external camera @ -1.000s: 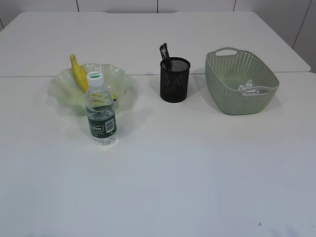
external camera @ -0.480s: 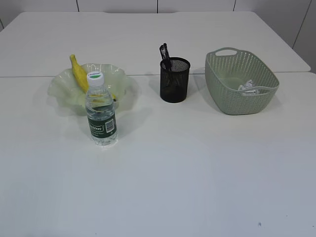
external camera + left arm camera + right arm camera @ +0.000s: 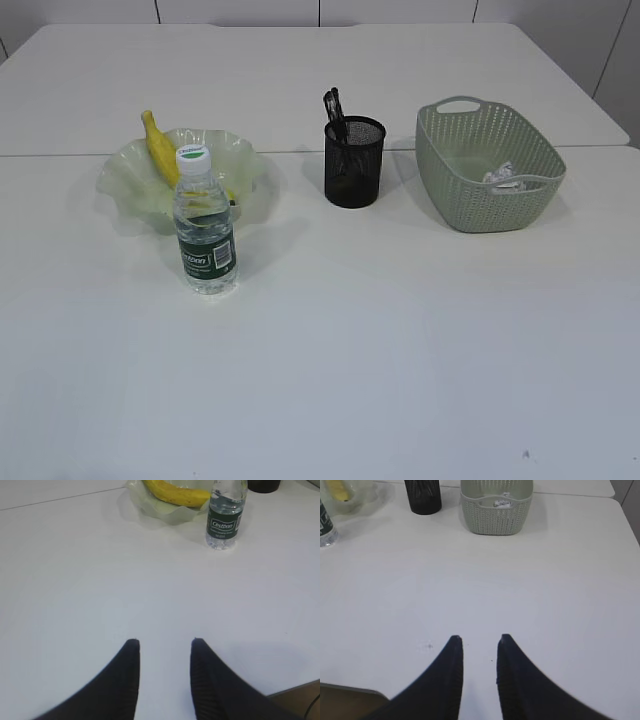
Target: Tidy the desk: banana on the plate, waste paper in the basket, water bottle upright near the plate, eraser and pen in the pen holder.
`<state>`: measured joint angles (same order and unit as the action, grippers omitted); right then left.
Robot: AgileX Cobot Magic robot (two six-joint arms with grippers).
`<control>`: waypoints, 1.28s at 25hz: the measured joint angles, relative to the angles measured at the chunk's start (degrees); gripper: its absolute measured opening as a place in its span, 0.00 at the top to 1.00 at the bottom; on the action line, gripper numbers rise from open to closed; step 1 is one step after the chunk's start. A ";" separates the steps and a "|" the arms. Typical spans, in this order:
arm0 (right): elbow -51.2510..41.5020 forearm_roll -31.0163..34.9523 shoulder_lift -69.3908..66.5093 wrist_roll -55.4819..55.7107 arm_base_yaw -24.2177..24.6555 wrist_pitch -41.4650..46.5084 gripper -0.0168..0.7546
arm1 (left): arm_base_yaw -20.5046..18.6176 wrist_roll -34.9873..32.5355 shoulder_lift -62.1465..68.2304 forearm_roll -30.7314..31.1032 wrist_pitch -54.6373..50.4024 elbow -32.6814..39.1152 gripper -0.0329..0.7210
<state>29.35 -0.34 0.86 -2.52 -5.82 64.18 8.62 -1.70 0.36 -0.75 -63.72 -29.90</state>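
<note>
Leftmost, a yellow banana (image 3: 160, 147) lies in the pale green, wavy-rimmed glass plate (image 3: 120, 180). Just in front of the plate stands the clear plastic water bottle (image 3: 205, 225), upright, white-capped, with a dark green label. At centre, a black mesh pen holder (image 3: 354, 163) holds a black pen (image 3: 334, 106) whose end rises above the rim; I cannot see an eraser inside. To the right, a crumpled white waste paper (image 3: 501, 177) rests inside the sage-green woven plastic basket (image 3: 487, 165). My left gripper (image 3: 162, 642) hangs over bare white table (image 3: 400, 350), its dark fingers (image 3: 125, 680) parted and holding nothing. My right gripper (image 3: 479, 638) does likewise, fingers slightly apart and empty.
</note>
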 joint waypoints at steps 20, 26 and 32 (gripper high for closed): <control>-0.11 -1.60 0.00 0.00 0.00 1.60 0.75 | 0.00 0.00 0.00 0.00 0.00 0.00 0.64; -0.11 -1.60 0.00 0.00 0.00 1.60 0.75 | 0.00 0.00 0.00 0.00 0.00 0.00 0.64; -0.11 -1.64 0.00 0.00 0.00 1.60 0.75 | 0.00 0.00 0.00 0.00 0.00 0.00 0.64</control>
<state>29.25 -1.98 0.86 -2.52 -5.82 65.78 8.62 -1.70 0.36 -0.75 -63.72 -29.90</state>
